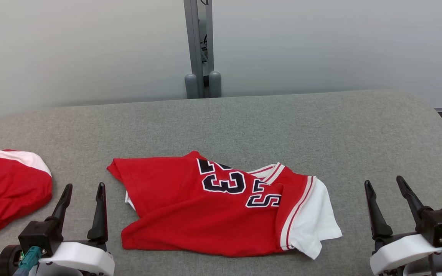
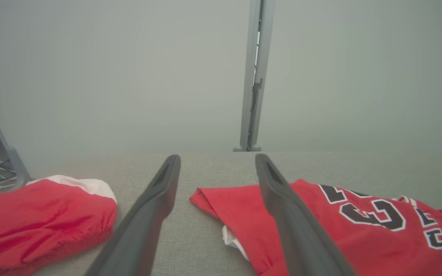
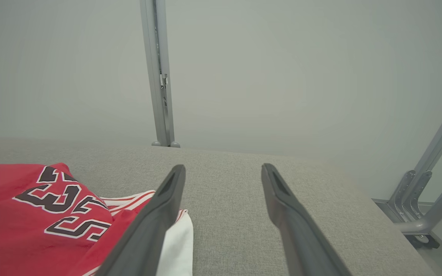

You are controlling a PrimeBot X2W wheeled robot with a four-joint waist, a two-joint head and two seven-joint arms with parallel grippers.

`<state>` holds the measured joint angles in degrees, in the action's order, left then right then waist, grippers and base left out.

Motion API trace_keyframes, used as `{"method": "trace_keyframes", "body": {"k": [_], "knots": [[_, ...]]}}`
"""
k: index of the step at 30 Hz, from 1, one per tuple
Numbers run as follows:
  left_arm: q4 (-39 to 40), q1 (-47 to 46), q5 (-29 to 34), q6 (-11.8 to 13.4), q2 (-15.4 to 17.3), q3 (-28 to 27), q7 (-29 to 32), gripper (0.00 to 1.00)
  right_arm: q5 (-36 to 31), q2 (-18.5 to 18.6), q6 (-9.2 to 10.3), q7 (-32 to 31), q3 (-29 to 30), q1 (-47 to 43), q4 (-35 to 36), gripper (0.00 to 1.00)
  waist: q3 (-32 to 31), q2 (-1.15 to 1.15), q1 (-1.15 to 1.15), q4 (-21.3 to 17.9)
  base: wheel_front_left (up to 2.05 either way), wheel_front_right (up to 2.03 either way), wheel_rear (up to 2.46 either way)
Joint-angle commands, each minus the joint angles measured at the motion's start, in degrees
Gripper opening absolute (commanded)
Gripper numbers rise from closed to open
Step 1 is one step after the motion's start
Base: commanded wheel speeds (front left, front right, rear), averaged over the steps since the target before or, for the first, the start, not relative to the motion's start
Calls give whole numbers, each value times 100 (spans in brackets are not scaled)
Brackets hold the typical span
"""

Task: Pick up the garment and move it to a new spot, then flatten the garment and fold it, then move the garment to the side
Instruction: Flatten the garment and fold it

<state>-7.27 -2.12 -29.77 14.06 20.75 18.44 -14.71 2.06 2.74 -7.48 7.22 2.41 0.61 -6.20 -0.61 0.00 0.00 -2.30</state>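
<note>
The garment [image 1: 190,214] is a red jersey with dark numbers and a white sleeve, lying crumpled near the front middle of the grey table [image 1: 244,126]. My left gripper [image 1: 84,188] stands open just left of it, nothing between its fingers. My right gripper [image 1: 385,183] stands open to the right of the white sleeve, also empty. In the left wrist view the garment [image 2: 320,226] lies beyond the right finger [image 2: 282,203]. From the right wrist, the garment [image 3: 33,226] sits at lower left, beside the left finger [image 3: 159,214].
A second red and white garment [image 1: 6,188] is bunched at the table's left edge, also seen as a red bundle [image 2: 40,218] from the left wrist. A grey metal post [image 1: 200,46] rises behind the table. A metal frame [image 3: 428,184] stands off the table's right side.
</note>
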Motion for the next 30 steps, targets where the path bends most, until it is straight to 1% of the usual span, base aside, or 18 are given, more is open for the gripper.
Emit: {"method": "trace_keyframes", "body": {"k": [1, 9, 19, 27, 30], "knots": [[-64, -64, 51, -73, -52, -97, -36, 100, 37, 34, -3, -8, -13, -48, 37, 100, -3, 0, 0, -3, 0, 0, 0], [-78, 65, 293, -194, -230, -349, -47, 100, 28, 34, -3, -27, -13, -54, 61, 100, -10, 0, 0, -12, 0, 0, 0], [-100, 146, 500, -278, -388, -487, -49, 100, 31, 33, -3, -26, -6, -34, 65, 100, -9, 0, 0, 20, 0, 0, 0], [-230, 97, 601, -338, -429, -486, -48, 100, 26, 34, -3, -39, -25, 23, 55, 100, 8, 0, 0, 33, 0, 0, 0], [-400, 130, 523, -407, -459, -410, 4, 100, 32, 34, -3, -43, -40, 27, 49, 100, 25, 0, 0, 22, 0, 0, 0]]}}
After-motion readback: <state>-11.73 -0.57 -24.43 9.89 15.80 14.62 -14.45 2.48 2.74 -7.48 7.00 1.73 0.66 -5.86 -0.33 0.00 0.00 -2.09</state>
